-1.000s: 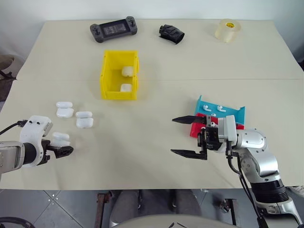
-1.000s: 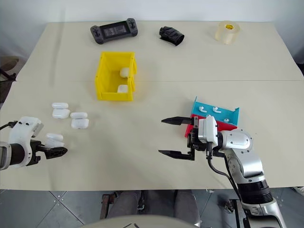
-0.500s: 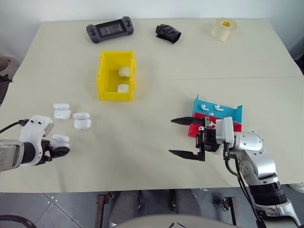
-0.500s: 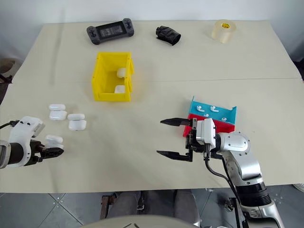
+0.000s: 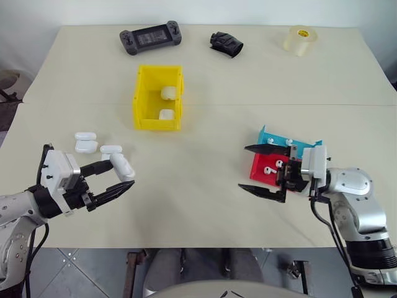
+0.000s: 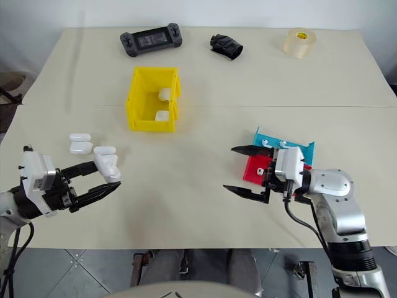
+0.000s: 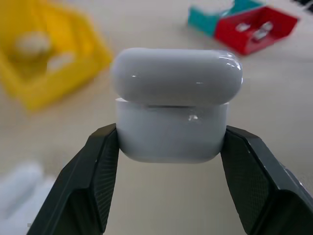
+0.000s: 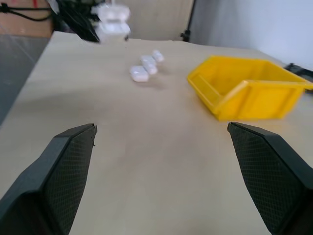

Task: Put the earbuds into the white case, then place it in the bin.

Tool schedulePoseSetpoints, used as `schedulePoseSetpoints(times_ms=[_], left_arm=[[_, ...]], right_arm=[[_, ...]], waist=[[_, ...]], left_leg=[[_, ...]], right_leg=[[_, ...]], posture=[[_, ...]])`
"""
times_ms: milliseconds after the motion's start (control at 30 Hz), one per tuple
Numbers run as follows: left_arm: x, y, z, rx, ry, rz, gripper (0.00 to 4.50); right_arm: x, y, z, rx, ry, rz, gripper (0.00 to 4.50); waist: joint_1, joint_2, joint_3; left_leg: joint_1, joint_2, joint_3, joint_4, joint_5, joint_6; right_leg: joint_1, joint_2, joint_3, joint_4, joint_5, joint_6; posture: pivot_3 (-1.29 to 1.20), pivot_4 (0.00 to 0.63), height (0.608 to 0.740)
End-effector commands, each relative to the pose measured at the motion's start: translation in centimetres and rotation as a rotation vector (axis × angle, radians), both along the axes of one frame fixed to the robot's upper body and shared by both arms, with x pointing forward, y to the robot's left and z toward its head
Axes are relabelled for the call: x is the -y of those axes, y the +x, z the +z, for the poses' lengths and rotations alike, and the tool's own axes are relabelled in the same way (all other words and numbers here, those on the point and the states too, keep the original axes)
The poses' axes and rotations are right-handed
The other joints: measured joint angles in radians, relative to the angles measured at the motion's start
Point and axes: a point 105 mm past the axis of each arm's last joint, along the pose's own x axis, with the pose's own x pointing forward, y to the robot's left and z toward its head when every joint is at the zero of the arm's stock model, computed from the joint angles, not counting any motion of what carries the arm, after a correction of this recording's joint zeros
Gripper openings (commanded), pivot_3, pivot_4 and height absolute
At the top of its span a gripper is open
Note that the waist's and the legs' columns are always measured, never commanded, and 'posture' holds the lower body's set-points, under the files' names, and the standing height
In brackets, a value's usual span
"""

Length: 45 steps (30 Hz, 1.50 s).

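The left end effector [image 5: 118, 179] grips a white case [image 5: 123, 167] between its two black fingers, clear of the surface [image 5: 198, 198], the lid slightly ajar as the left wrist view shows. The right end effector [image 5: 263, 172] stands wide and empty, pointing toward the left one, just in front of the red tray [image 5: 263, 169] and the teal tray [image 5: 296, 144], both holding earbuds [image 5: 268, 169]. Two more cases [image 5: 85, 142] lie on the surface near the left end effector. The yellow bin [image 5: 157, 98] sits farther back with two cases inside. A black game controller [image 5: 150, 38], a black object [image 5: 226, 44] and a tape roll [image 5: 300, 40] line the far edge.
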Motion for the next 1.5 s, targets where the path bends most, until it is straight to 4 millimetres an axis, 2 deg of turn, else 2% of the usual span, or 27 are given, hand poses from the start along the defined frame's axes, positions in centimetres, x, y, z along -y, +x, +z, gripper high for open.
schedulePoseSetpoints(times_ms=[33, 100, 233, 433, 567, 700, 767, 900, 1100, 1233, 1500], left_arm=[[3.8, -0.2, 0.2, 0.078, -0.031, -0.250, 2.77], [5.0, 0.1, 0.0, 0.098, -0.032, -0.322, 2.77], [9.4, 0.7, -0.4, 0.150, -0.123, -0.551, 2.77], [14.1, 1.5, -1.3, 0.210, -0.188, -0.728, 2.77], [15.5, 1.4, -2.1, 0.190, -0.203, -0.762, 2.77], [16.6, 1.7, -2.1, 0.191, -0.232, -0.740, 2.77], [16.9, 1.6, -2.0, 0.191, -0.243, -0.736, 2.77], [17.5, 1.3, -1.8, 0.188, -0.264, -0.717, 2.77], [18.0, 0.8, -1.8, 0.186, -0.264, -0.706, 2.77], [18.1, 0.6, -1.6, 0.191, -0.268, -0.695, 2.77], [18.2, 0.2, -1.4, 0.190, -0.271, -0.694, 2.77]], right_arm=[[2.0, -0.8, 1.2, 0.045, -0.024, -0.079, 4.50], [3.0, -1.1, 1.3, 0.046, -0.042, -0.116, 4.50], [6.6, -3.0, 1.4, 0.039, -0.106, -0.279, 4.50], [11.4, -7.3, 1.1, -0.012, -0.182, -0.527, 4.50], [13.4, -10.2, 0.7, -0.081, -0.228, -0.625, 4.50], [14.7, -11.2, 0.3, -0.133, -0.259, -0.686, 4.50], [14.3, -10.6, 0.5, -0.142, -0.265, -0.677, 4.50], [12.1, -7.7, 1.6, -0.177, -0.258, -0.606, 4.50], [10.5, -3.3, 0.4, -0.385, -0.511, -0.520, 4.50], [9.3, -1.6, -0.1, -0.423, -0.667, -0.396, 4.50], [10.2, 0.6, -1.7, -0.374, -0.924, -0.302, 4.50]], waist=[[0.003, 0.000, 0.000], [0.000, -0.001, 0.000], [0.002, 0.000, -0.001], [0.000, -0.001, -0.001], [-0.003, -0.001, -0.001], [-0.002, -0.001, -0.001], [-0.001, -0.001, -0.001], [-0.004, 0.001, -0.002], [0.002, 0.002, -0.003], [0.004, 0.002, -0.003], [-0.002, 0.003, -0.003]], left_leg=[[0.000, 0.000, 0.000, 0.000, 0.000, 0.001], [0.000, -0.001, 0.000, 0.002, 0.000, 0.003], [0.000, -0.003, 0.002, 0.003, 0.000, 0.005], [0.001, -0.007, 0.010, 0.003, 0.001, 0.007], [0.002, -0.007, 0.009, 0.002, 0.001, 0.008], [0.008, -0.001, 0.005, 0.001, 0.000, 0.009], [0.013, -0.001, 0.005, 0.000, -0.001, 0.010], [0.014, 0.000, 0.007, 0.000, -0.002, 0.009], [0.013, 0.000, 0.006, 0.001, -0.002, 0.010], [0.011, -0.001, 0.003, 0.003, -0.002, 0.010], [0.006, -0.002, 0.002, 0.003, -0.002, 0.011]], right_leg=[[0.000, 0.000, 0.000, 0.001, 0.000, 0.000], [0.001, 0.000, 0.000, 0.005, 0.001, 0.002], [0.002, -0.001, -0.001, 0.006, 0.002, 0.004], [0.003, -0.001, -0.002, 0.005, 0.002, 0.004], [0.006, -0.001, -0.002, 0.002, 0.002, 0.004], [0.013, -0.001, -0.001, -0.003, 0.002, 0.005], [0.018, -0.001, -0.001, -0.010, 0.002, 0.005], [0.018, -0.001, 0.001, -0.011, 0.002, 0.005], [0.018, -0.002, -0.001, -0.011, 0.002, 0.005], [0.018, -0.002, -0.003, -0.012, 0.003, 0.005], [0.016, -0.002, -0.006, -0.012, 0.004, 0.007]], posture=[[0.00, 0.150, 0.740], [0.00, 0.150, 0.740], [0.00, 0.150, 0.740], [0.00, 0.150, 0.740], [0.00, 0.150, 0.740], [0.00, 0.150, 0.740], [0.00, 0.150, 0.740], [0.00, 0.150, 0.740], [0.00, 0.150, 0.740], [0.00, 0.150, 0.740], [0.00, 0.150, 0.740]])
